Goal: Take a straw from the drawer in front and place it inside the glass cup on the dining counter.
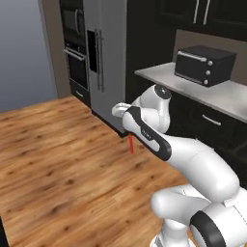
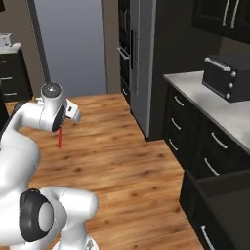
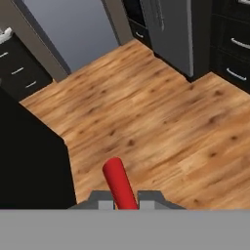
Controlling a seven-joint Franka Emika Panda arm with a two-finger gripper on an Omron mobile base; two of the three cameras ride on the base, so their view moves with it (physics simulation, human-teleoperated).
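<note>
The straw [image 3: 118, 183], a thin bright red stick, is clamped between the two dark finger tips of the gripper [image 3: 126, 201]; the jaws are drawn together on it, one tip on each side. In the hand view its free end juts out past the tips over the wooden floor [image 3: 161, 122]. In the left base view the straw [image 1: 130, 144] hangs near upright below the hand, and only its lower length shows beneath the arm's forearm. In the right base view it [image 2: 59, 137] likewise hangs straight down under the gripper [image 2: 62, 126], clear of the floor and touching nothing else.

The arm is folded back, holding the hand above open floor, well apart from the cabinets.

The drawer [image 2: 222, 205] stands pulled out at the lower right of the right base view, its dark interior exposed.

Behind it a marble worktop [image 2: 215, 105] carries a black toaster oven [image 2: 229, 75] near its rear. A steel refrigerator [image 1: 103, 58] stands beyond the worktop's far end, with a built-in wall oven [image 1: 75, 53] next to it.
</note>
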